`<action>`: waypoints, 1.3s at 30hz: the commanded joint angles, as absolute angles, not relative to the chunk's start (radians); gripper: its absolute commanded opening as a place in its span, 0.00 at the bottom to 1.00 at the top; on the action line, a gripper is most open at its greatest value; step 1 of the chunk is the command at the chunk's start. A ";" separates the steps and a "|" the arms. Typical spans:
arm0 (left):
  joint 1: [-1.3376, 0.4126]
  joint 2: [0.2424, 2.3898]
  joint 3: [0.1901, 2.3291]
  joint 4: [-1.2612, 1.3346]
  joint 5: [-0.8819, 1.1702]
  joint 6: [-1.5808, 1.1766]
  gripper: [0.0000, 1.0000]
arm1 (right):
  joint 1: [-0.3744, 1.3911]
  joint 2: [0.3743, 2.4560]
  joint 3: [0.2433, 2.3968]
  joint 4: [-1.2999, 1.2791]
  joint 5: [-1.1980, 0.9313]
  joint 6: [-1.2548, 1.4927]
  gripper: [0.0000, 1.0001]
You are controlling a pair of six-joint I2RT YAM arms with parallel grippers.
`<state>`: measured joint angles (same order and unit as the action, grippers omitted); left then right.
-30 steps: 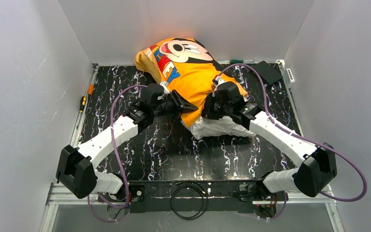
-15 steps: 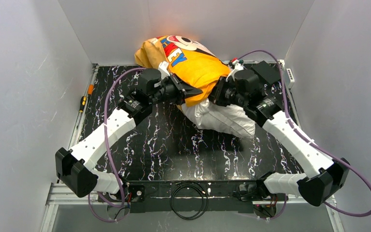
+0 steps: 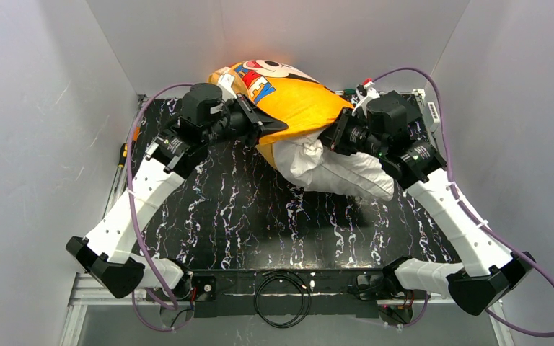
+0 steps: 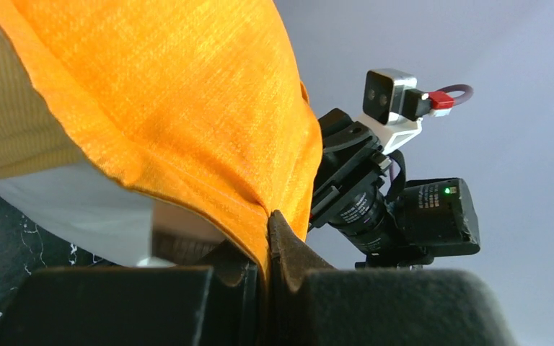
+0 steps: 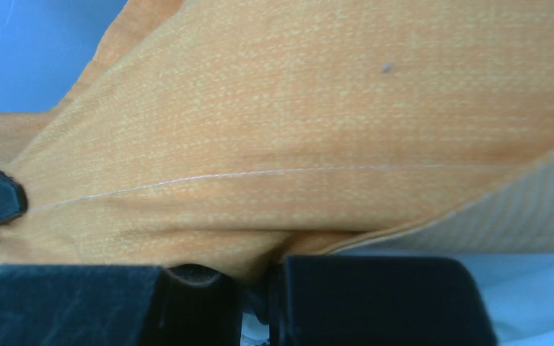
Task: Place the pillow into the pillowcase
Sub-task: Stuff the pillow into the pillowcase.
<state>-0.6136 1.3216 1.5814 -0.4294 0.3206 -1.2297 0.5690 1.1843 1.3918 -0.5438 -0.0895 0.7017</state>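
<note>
The orange pillowcase (image 3: 296, 97) is held up off the black marbled table (image 3: 245, 216) near the back wall, its printed face turned upward. The off-white pillow (image 3: 343, 171) hangs out of its open lower end toward the right and sags to the table. My left gripper (image 3: 263, 127) is shut on the pillowcase's left edge. In the left wrist view the orange cloth (image 4: 187, 94) is pinched between the two pads of the left gripper (image 4: 268, 225), with pillow (image 4: 79, 209) below. My right gripper (image 3: 337, 134) is shut on the right edge, with pillowcase (image 5: 296, 144) folded into the right gripper (image 5: 260, 272).
A screwdriver (image 3: 124, 153) lies along the table's left edge. At the back right corner are a black box (image 3: 404, 97) and a white power strip (image 3: 431, 109). A coiled cable (image 3: 281, 297) sits between the arm bases. Grey walls close in left, back and right.
Both arms have risen and moved toward the back wall, lifting the pillowcase. The left gripper has closed on the pillowcase's edge. More white pillow now hangs out below.
</note>
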 commanded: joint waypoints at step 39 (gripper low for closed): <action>-1.088 1.878 2.605 -0.099 0.407 -1.173 0.00 | 0.563 1.526 1.554 -0.206 0.094 0.719 0.05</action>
